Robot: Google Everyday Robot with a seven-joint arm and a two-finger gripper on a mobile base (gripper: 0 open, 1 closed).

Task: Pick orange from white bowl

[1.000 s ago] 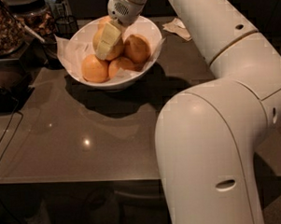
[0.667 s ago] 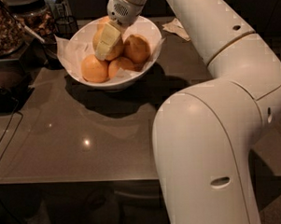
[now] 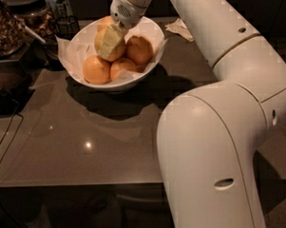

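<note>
White-cased, my gripper (image 3: 109, 45) is down in the bowl (image 3: 111, 84), pressed against the front of the orange (image 3: 119, 52); whether it is clamped on the fruit or only touching it I cannot tell. The orange sits on top of the pile, toward the back of the bowl. Smaller, deeper-coloured fruits (image 3: 96, 69) lie around it at front left, at the right and behind. White paper (image 3: 66, 47) lines the bowl, which stands on a dark table (image 3: 87, 137).

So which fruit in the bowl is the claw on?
The orange, largest and palest, yellowish, atop the pile in the white bowl; the claw sits on it. The other fruits are smaller and deeper orange.
</note>
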